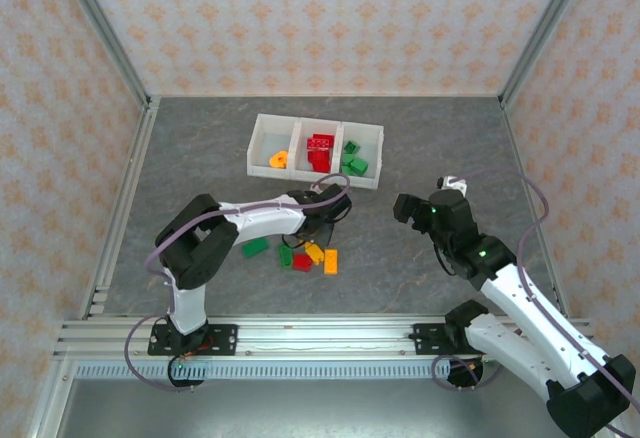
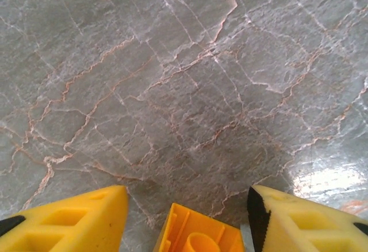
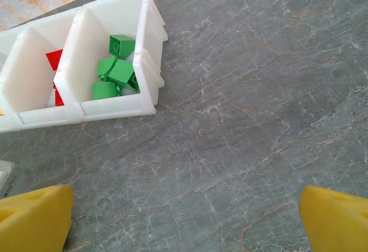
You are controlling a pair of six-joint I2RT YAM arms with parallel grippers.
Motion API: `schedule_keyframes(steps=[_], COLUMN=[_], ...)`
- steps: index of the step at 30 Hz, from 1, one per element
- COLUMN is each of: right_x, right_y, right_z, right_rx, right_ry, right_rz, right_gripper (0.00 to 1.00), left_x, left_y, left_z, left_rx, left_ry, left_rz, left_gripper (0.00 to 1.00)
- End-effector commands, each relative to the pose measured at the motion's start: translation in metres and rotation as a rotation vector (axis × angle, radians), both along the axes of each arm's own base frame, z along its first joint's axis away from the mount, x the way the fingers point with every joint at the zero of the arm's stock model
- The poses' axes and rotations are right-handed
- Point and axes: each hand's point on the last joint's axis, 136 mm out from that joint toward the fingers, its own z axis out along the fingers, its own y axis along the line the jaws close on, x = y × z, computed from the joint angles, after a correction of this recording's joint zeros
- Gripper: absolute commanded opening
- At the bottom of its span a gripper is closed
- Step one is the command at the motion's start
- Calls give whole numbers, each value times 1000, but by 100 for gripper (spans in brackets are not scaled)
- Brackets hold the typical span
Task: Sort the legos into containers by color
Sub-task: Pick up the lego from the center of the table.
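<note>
Orange plastic, the end of a brick (image 2: 198, 235), sits between the two yellow fingers of the left gripper (image 2: 188, 197). The right-hand finger (image 2: 287, 220) is at the brick's edge, while a strip of grey counter (image 1: 200, 158) shows between the brick and the other finger. The brick is not clamped.

This gripper points down over a cluster of loose bricks (image 1: 302, 260) in green, red and orange-yellow, lying near the counter's near edge, left of the middle.

The white tray (image 1: 262, 148) stands toward the far edge. Its left bin holds an orange-yellow piece (image 1: 279, 158), its middle bin red bricks (image 1: 320, 148) and its right bin green bricks (image 3: 118, 68).

The right gripper (image 3: 185, 217) hangs over bare counter just off the tray's near right corner, its fingers spread wide with nothing between them.
</note>
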Motion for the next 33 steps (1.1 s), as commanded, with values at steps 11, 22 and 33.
schedule_keyframes(steps=[11, 22, 33], right_x=[1, 1, 2], right_y=[-3, -3, -3], right_z=[0, 0, -1], right_rx=[-9, -8, -11], right_ry=[-11, -11, -7], right_rz=[-17, -16, -14], right_gripper=[100, 100, 100], left_x=[-14, -17, -13], left_y=[16, 12, 19], left_z=[23, 7, -3], left_rx=[22, 21, 20], left_ry=[-2, 36, 55], left_rz=[-18, -31, 3], left_gripper=[74, 66, 53])
